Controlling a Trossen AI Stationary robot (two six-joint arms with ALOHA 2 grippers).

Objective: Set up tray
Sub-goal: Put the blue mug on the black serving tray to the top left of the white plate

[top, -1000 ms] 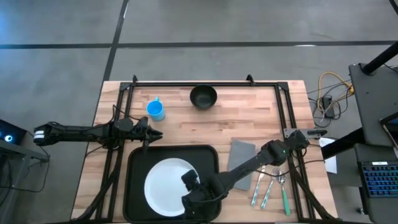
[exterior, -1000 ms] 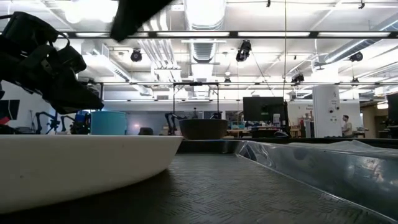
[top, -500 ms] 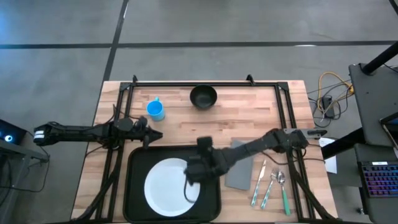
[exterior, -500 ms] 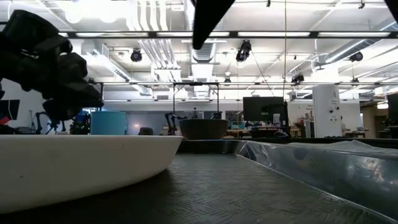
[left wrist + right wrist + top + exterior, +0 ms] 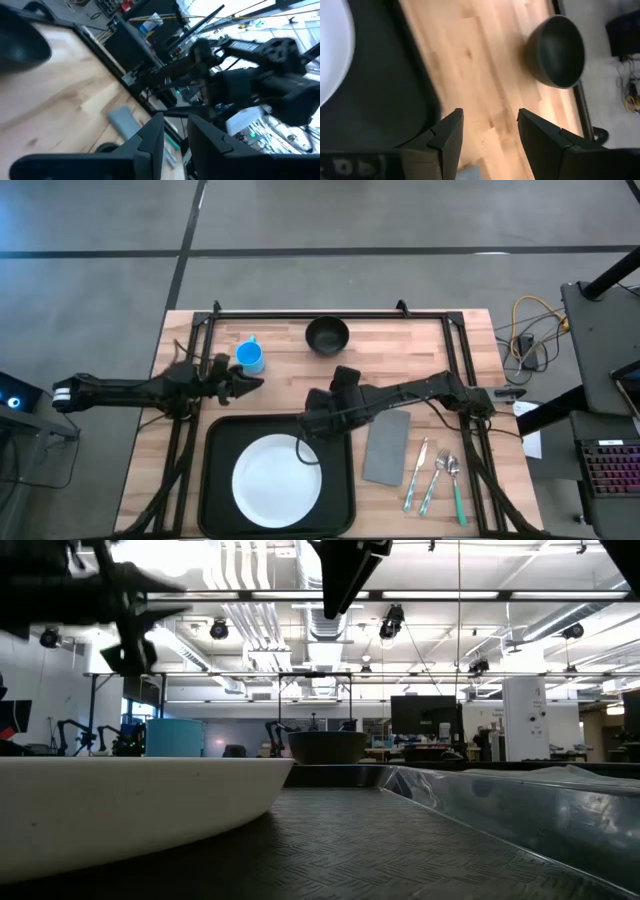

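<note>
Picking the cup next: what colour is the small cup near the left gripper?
Light blue, the small plastic cup; the high view shows it best.

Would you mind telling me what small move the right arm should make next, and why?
Probably carry the right claw on toward the black bowl: it is open and empty over the tray rim, the plate is already placed, and the bowl sits outside.

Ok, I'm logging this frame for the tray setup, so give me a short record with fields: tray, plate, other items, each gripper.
tray: black tray at the table's near edge
plate: white plate lies in the tray
bowl: dark bowl on the wood at the far side
cup: blue cup on the wood
napkin: grey napkin right of the tray
cutlery: cutlery right of the napkin
left gripper: left gripper beside the cup, open
right gripper: right gripper over the tray's far edge, open, empty
</note>
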